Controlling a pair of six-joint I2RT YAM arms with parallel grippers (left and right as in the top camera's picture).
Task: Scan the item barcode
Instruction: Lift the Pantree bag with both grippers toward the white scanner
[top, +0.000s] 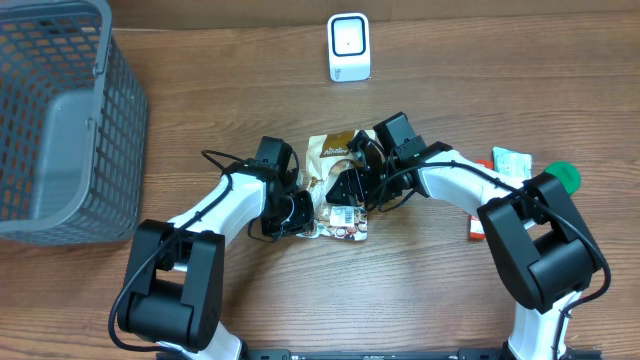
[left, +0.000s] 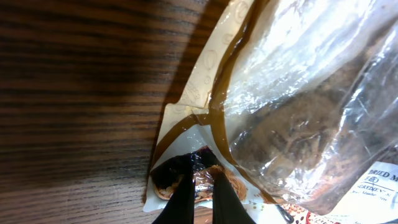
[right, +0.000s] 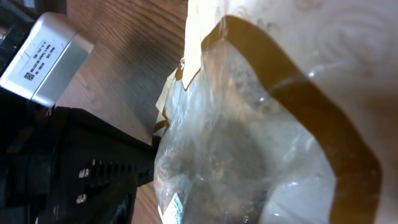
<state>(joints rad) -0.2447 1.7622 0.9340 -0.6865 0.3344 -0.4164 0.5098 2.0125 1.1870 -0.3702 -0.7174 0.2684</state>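
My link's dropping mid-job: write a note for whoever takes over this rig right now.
Left end effector: shut on the edge of the snack bag.
Right end effector: at the bag, grip unclear.
The bag sits between the two; the scanner stands apart at the far edge.
Done: bag gripped.
Left: present its barcode to the scanner.

A brown table (top: 230, 60) with a wood-grain pattern is shown from overhead, the grain running left to right. The frame is filled by its surface. A grey mesh basket (top: 115, 150) is set at the left edge. In the left wrist view, a dark shadow is cast across the wood.
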